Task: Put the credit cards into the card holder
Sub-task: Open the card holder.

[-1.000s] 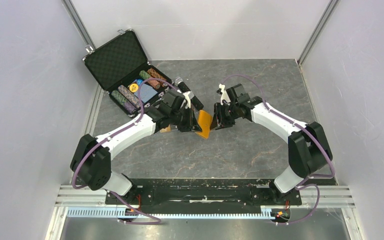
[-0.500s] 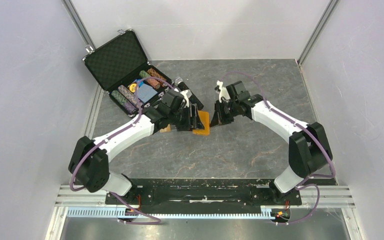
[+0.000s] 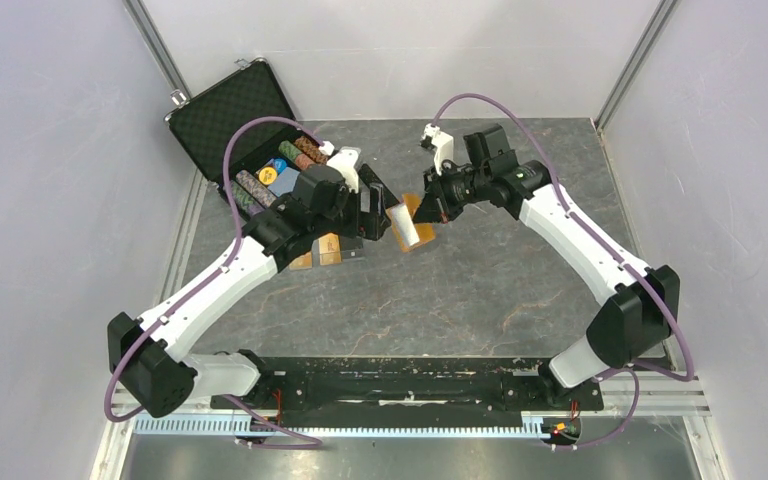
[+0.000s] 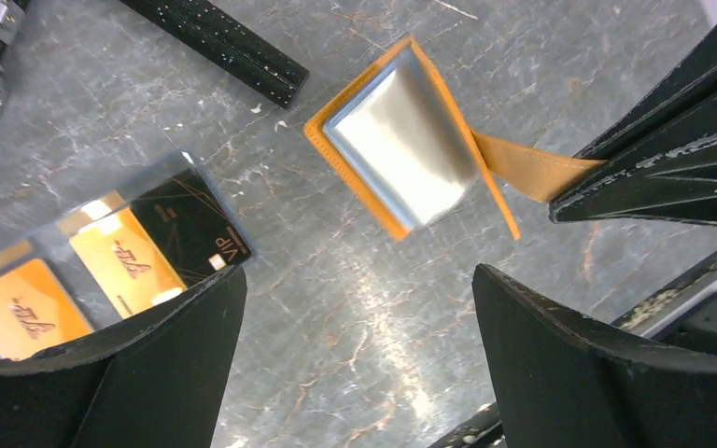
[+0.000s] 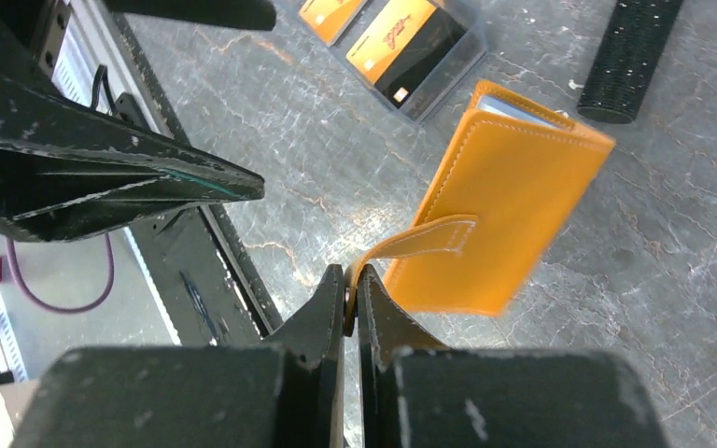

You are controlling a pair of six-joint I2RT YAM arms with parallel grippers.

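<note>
Holding the card holder point(image 5: 509, 215) up by its strap point(image 5: 429, 238), right end effector point(image 5: 350, 299) clenched on it. Left end effector point(image 4: 359, 280) hangs released, so I'd guess grabbing the card holder comes next.

A grey marbled table point(image 3: 440, 300) is carrying an open black chip case point(image 3: 235, 120), several credit cards point(image 4: 140, 252) and a black speckled bar point(image 4: 215, 42).

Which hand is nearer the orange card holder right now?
Right. The right hand pinches the strap of the card holder; the left hand hangs open beside it, not touching.
</note>
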